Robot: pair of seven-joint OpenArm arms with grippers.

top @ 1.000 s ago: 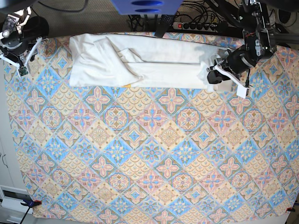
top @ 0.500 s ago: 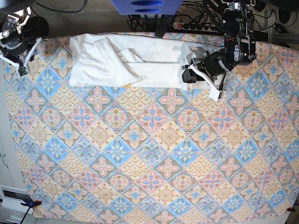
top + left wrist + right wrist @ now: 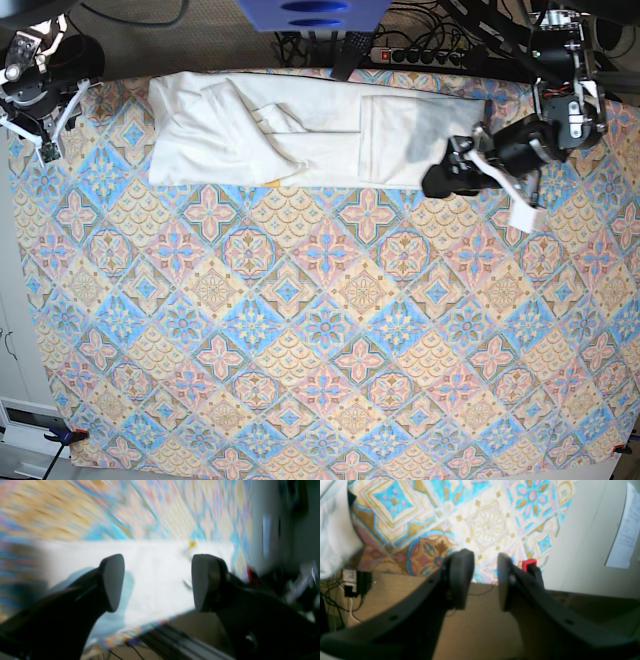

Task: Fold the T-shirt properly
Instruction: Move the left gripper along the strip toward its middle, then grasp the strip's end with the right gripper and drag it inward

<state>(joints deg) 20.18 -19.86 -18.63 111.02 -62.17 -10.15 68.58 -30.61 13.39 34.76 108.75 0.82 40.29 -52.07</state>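
- Since half a second earlier the left arm's black two-fingered gripper [image 3: 440, 180] had swung back toward the base view's right, off the cloth, and the right end of the large white cotton T-shirt [image 3: 300, 130] now lay folded inward as a flat panel where it had been bunched under the fingers
- Nearest the lower edge of the base view, the patterned tablecloth of blue, pink and tan tiles [image 3: 320, 340] lay bare
- Farther up, that left gripper [image 3: 155, 580] hung just beside the shirt's right end; its jaws stood spread wide with nothing between them; the left wrist view was smeared, showing white fabric [image 3: 155, 562] beyond the pads and a small yellow fleck
- The T-shirt lay as a long folded band along the far edge of the table; its left half was rumpled with overlapping layers; a trace of yellow print peeked at its near hem
- At the far corner on the base view's left, the right arm's black gripper [image 3: 40, 100] sat parked at the cloth's edge, apart from the shirt; in the right wrist view its jaws [image 3: 480, 577] stood parted and empty, with a red clamp [image 3: 529, 563] just behind one finger
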